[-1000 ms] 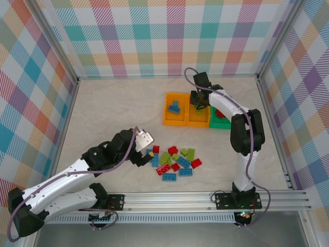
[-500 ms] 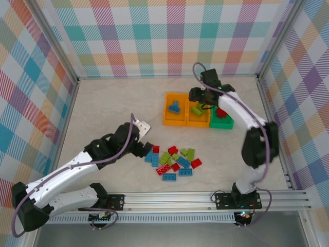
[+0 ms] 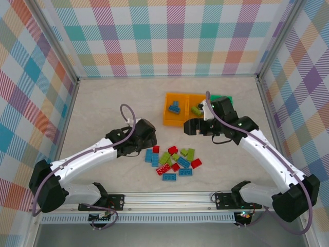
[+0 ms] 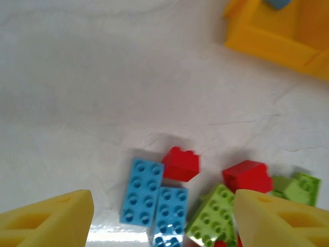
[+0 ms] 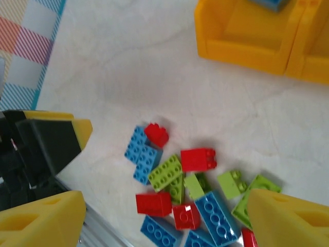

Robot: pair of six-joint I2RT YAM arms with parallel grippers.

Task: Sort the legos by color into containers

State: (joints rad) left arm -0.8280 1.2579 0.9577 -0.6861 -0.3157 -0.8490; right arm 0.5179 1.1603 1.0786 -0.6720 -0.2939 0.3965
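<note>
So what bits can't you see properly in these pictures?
Top view: the right arm covers most of the green bin, so its contents are hidden.
Left wrist view: the top edge cuts off the left orange bin and the blue brick inside it.
Right wrist view: the bottom edge cuts off a blue lego in the pile.

1. Bins: three. They are the left orange bin [image 3: 165, 109], the middle orange bin [image 3: 194, 95] and a green bin [image 3: 222, 97], which is partly hidden.
2. Loose blue bricks [image 3: 183, 162]: five.
3. Loose red bricks [image 3: 172, 150]: five.
4. Loose lime bricks [image 3: 190, 153]: about six; they overlap.
5. Binned blue bricks [image 3: 175, 107]: apparently two, in the left orange bin.
6. Binned lime bricks [image 3: 197, 110]: two, in the middle orange bin.
</note>
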